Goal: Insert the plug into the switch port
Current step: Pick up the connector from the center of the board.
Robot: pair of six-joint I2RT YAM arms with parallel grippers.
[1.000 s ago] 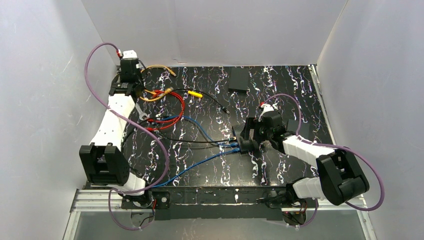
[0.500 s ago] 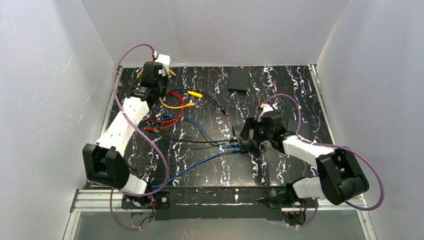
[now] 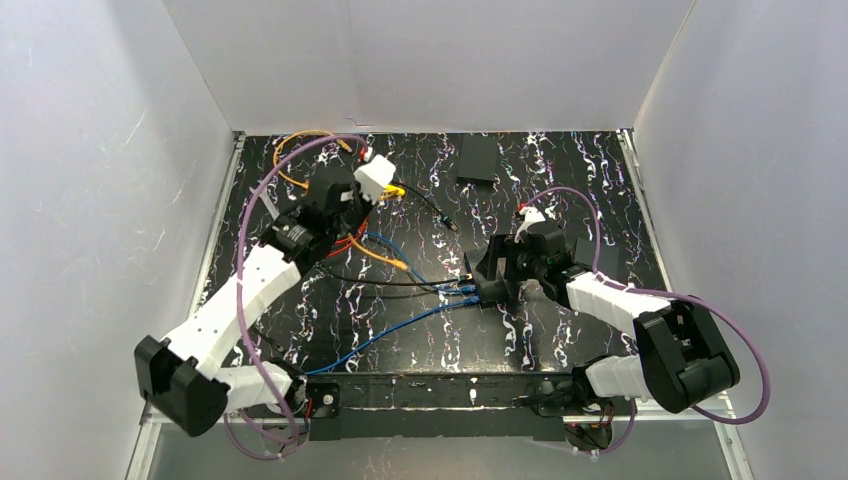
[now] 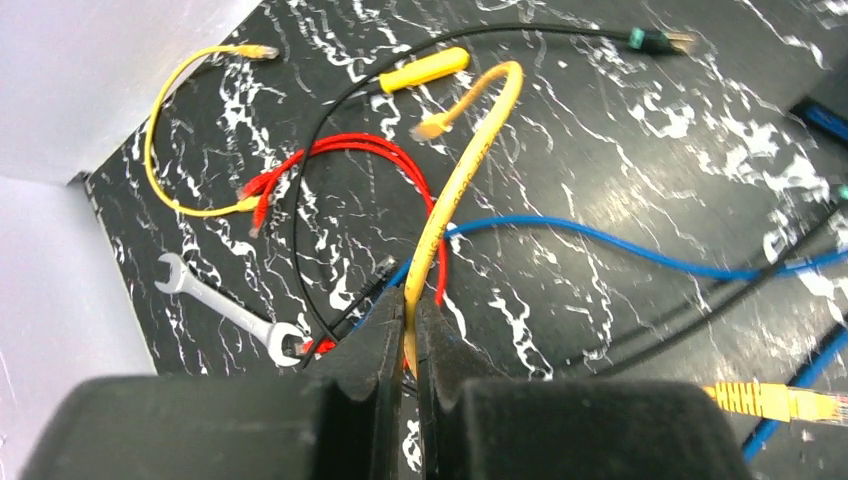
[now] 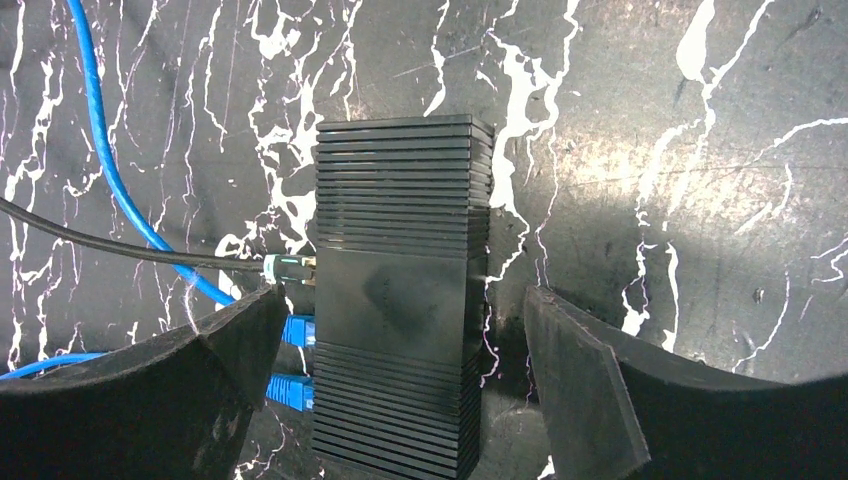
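Found the left claw (image 4: 410,340) pinched tight on the yellow cable (image 4: 470,160), gripping partway along rather than at the end, probably to haul slack over toward the switch (image 5: 400,200). Spotted a yellow plug (image 4: 775,400) hanging in the air (image 5: 650,150) just right of that claw, likely the other end of the same cable, apart from the switch and not in any port yet. Saw the right claw (image 5: 400,310) spread wide either side of the switch, not squeezing it, most likely parked there to brace the box against a push from the left. Counted two blue plugs (image 5: 295,330) already seated in the left side of the switch, plus a black cable (image 5: 120,245) plugged in just on the far side of them. Couldn't make out a free port from these angles, honestly. Also noticed a red cable (image 4: 340,160) and a wrench (image 4: 230,315) sitting off at the far left, out of the way.
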